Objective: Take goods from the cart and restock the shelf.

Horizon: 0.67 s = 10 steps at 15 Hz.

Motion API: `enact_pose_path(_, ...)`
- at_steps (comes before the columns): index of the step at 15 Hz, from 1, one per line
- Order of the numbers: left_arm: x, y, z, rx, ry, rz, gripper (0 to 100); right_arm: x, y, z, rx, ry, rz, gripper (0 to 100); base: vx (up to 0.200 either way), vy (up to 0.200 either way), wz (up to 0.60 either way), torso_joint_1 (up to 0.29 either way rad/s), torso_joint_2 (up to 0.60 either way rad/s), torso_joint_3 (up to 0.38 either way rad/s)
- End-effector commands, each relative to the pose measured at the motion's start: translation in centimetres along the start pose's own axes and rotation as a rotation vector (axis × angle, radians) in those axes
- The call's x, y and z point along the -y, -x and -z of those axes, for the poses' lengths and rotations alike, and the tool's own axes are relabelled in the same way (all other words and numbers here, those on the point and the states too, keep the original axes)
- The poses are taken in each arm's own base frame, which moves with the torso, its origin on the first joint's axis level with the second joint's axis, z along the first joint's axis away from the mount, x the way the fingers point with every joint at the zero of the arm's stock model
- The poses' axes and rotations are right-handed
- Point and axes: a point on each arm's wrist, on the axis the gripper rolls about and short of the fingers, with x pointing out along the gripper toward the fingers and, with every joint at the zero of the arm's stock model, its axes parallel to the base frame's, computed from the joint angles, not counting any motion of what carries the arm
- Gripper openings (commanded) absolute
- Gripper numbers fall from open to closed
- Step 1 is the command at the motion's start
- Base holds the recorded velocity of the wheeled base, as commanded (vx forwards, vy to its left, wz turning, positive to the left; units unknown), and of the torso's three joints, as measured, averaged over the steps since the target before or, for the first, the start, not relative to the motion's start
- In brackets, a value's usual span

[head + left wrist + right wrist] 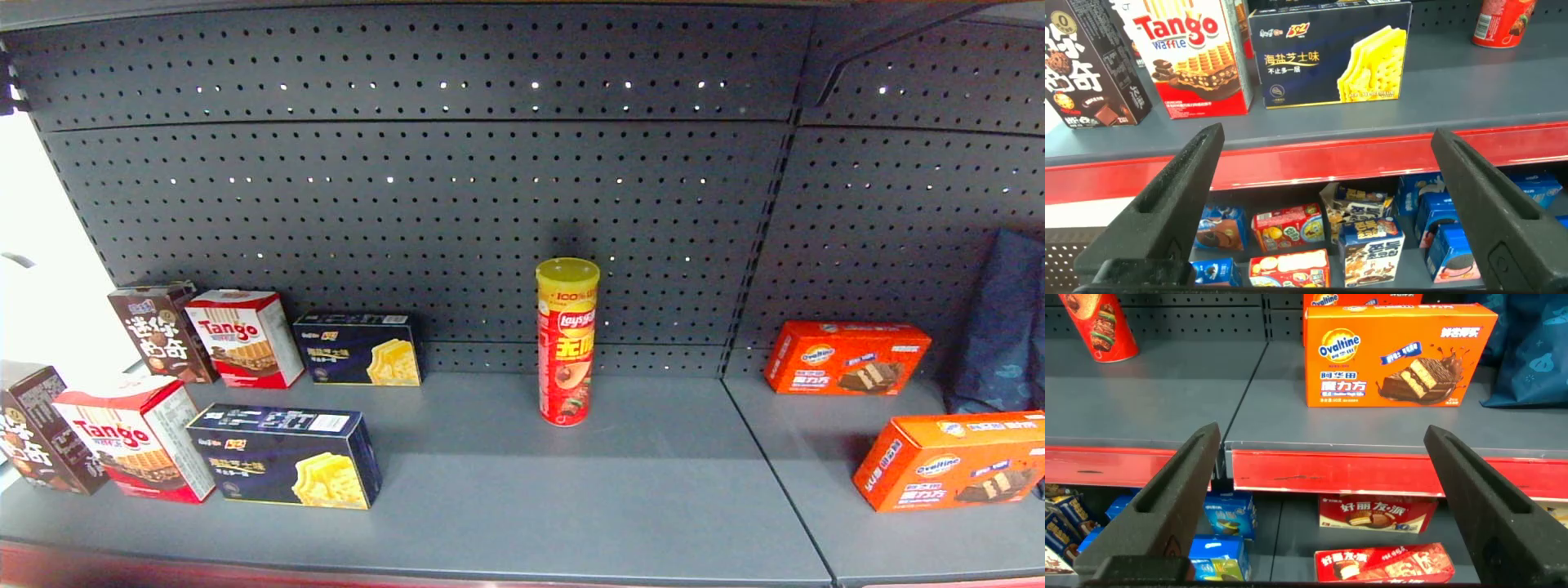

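Both grippers are wide open and hold nothing. We have the left gripper (1327,137) at the shelf (506,490) front facing the navy box (1331,53), and the right gripper (1321,433) facing the orange box (1396,355). The chip can (567,341) stands upright mid-shelf.

Shelf (571,490) evenly, brightly lit. Can (567,343) casts a soft shadow up the back panel (408,204). Shelf's left end blown out white.
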Motion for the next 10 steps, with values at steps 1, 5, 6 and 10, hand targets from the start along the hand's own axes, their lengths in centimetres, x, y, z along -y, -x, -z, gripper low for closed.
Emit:
enact_pose_path(1,0.00,0.00,0.00,0.000,-0.001,0.001,100,0.00,-0.01,-0.01,-0.002,0.000,0.000,100,0.000,0.000,0.00,0.000,0.00,0.000)
enact_pose_path(5,0.00,0.00,0.00,0.000,0.001,0.001,100,0.00,-0.01,-0.01,-0.002,0.000,0.000,100,0.000,0.000,0.00,0.000,0.00,0.000)
enact_pose_path(6,0.00,0.00,0.00,0.000,-0.001,-0.001,100,0.00,-0.01,-0.01,-0.002,0.000,0.000,100,0.000,0.000,0.00,0.000,0.00,0.000)
enact_pose_path(10,0.00,0.00,0.00,0.000,-0.001,0.001,100,0.00,-0.01,-0.01,-0.002,0.001,0.000,100,0.000,0.000,0.00,0.000,0.00,0.000)
